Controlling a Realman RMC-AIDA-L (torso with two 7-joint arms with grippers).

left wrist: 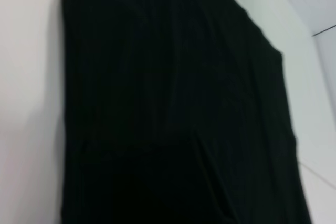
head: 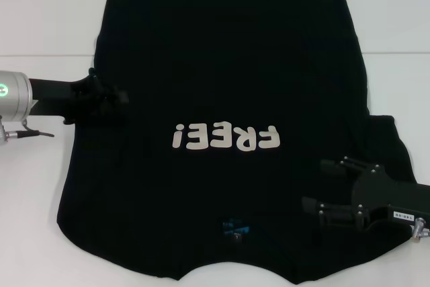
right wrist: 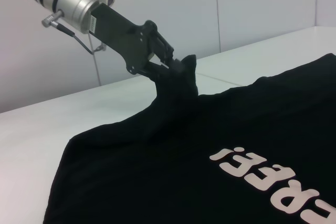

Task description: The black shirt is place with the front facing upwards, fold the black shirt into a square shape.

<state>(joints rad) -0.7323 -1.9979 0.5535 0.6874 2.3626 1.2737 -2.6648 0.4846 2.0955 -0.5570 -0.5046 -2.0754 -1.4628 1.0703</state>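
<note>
The black shirt (head: 222,65) lies spread front-up on the white table, its cream "FREE!" lettering (head: 225,139) near the middle and the blue neck label (head: 235,228) close to the near edge. My left gripper (head: 117,99) is at the shirt's left edge, shut on a pinch of cloth. The right wrist view shows that pinch pulled up into a small peak under the left gripper (right wrist: 176,66). My right gripper (head: 321,189) hovers open over the shirt's near right part, beside the right sleeve (head: 393,146). The left wrist view shows black shirt cloth (left wrist: 173,103) and white table.
The white table (head: 40,18) surrounds the shirt, with bare surface on the left, right and far side. A seam line crosses the table (head: 47,55). A white wall (right wrist: 252,9) stands behind the table in the right wrist view.
</note>
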